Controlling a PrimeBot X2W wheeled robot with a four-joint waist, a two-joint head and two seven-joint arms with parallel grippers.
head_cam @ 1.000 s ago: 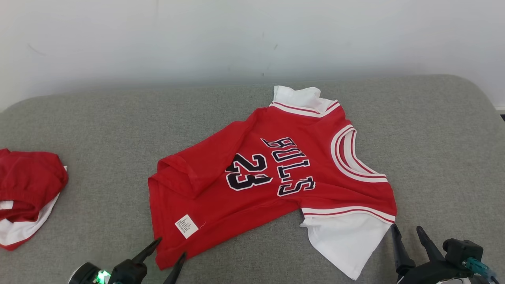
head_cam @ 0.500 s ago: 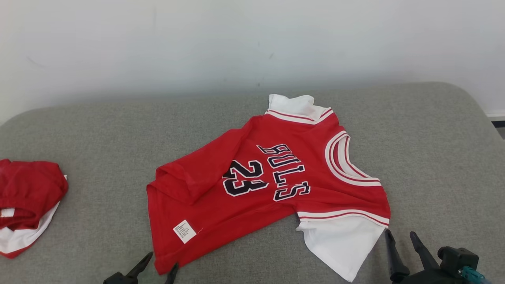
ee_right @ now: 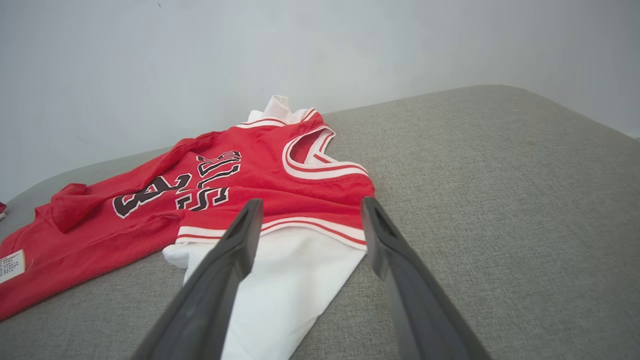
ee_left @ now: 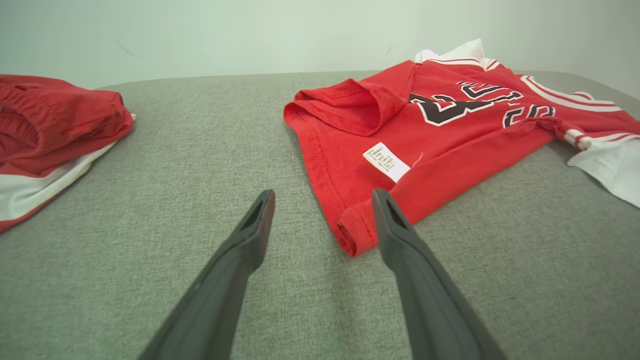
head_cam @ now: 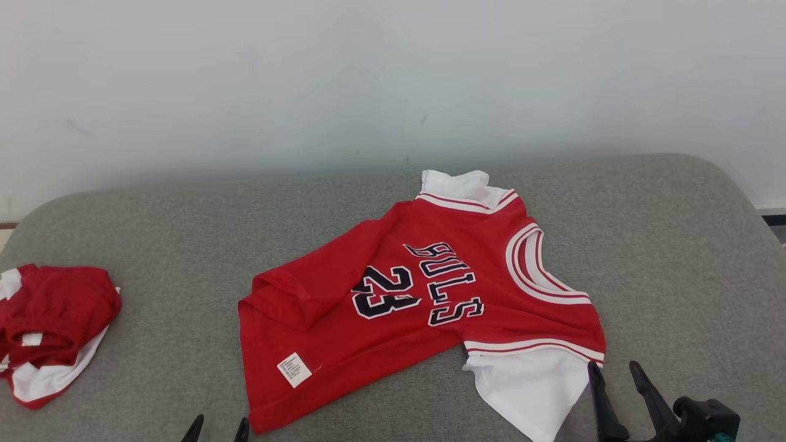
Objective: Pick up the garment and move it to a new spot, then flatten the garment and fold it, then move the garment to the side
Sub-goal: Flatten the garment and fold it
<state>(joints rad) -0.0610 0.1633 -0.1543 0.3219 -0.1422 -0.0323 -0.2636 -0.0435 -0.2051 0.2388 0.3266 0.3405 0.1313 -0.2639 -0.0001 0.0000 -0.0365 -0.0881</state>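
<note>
Garment (head_cam: pixel 393 307): red jersey, rumpled, hem corner folded over, on grey fabric surface (head_cam: pixel 675 245). Left claw (head_cam: pixel 219 428) and right claw (head_cam: pixel 613 368), open and empty, sit at its near edge, presumably for pickup.

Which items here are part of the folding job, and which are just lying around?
In the job: red jersey, lying rumpled; left gripper, open near its hem corner; right gripper, open near its white sleeve.
Lying about: bunched red-and-white garment, far left; grey cushion beneath; pale wall.
</note>
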